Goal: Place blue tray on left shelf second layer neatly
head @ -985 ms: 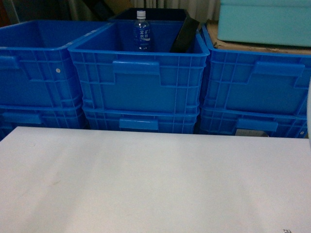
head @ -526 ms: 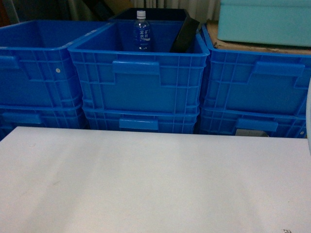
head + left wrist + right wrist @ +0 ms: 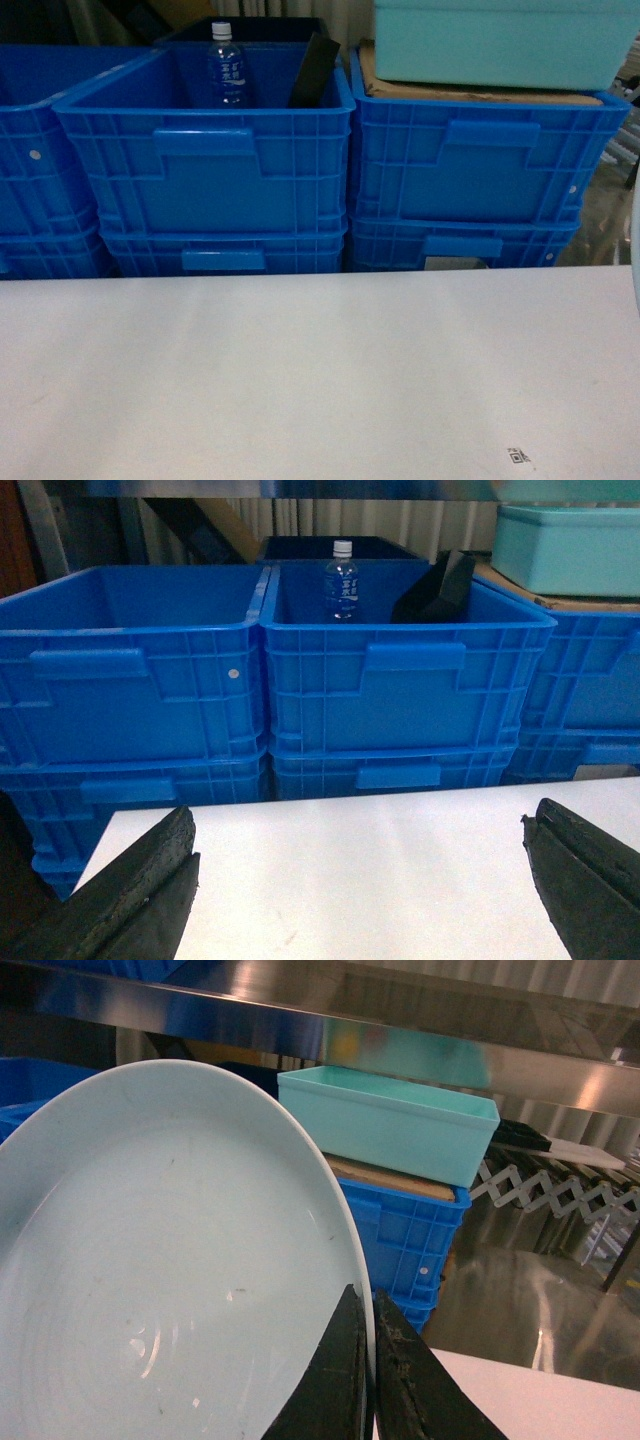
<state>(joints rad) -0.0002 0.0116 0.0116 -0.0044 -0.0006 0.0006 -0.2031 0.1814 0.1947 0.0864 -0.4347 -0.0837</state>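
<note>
Right hand [image 3: 368,1360]: clamped on the tray [image 3: 150,1260] rim, tray upright at the surface [image 3: 300,380] right edge
Left hand [image 3: 360,880]: fingers wide apart, holding nothing, above the surface

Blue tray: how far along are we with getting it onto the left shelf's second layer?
Done: the blue tray is picked up, its rim pinched in the right end effector and held off the white table. In hand: carrying it; the head view shows blue crates ahead. The left end effector hangs open and empty. Left: reach the shelf layer, set the tray down neatly and release.
</note>
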